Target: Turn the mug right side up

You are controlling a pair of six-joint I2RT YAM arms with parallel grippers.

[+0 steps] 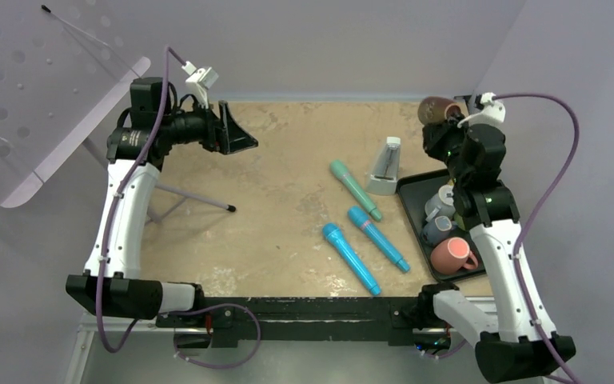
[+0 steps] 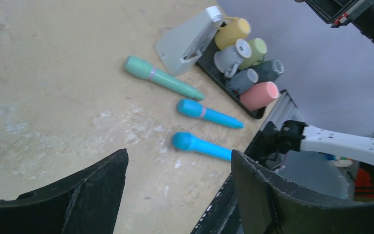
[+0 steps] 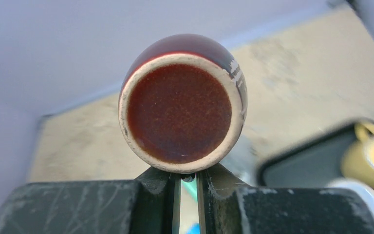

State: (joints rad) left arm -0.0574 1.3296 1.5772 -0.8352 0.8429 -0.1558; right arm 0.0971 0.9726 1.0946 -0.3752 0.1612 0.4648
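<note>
A dark red-brown mug [image 1: 438, 110] hangs in the air at the far right of the table, above the far end of the black tray [image 1: 410, 194]. My right gripper [image 1: 459, 117] is shut on it. In the right wrist view the mug's unglazed round base [image 3: 180, 113] faces the camera, and the gripper [image 3: 188, 178] has its jaws almost closed on a thin part at the mug's lower side, seemingly the handle. The mug's mouth is hidden. My left gripper [image 1: 237, 133] is open and empty, raised over the far left of the table; it also shows in the left wrist view [image 2: 177, 178].
The tray holds several other mugs, among them a pink one [image 1: 452, 255] and a yellow one [image 2: 232, 32]. A grey wedge-shaped box [image 1: 384, 166] stands beside the tray. A green microphone [image 1: 355, 190] and two blue ones [image 1: 377, 238] [image 1: 352, 258] lie mid-table. A stand's leg [image 1: 196, 198] reaches in from the left.
</note>
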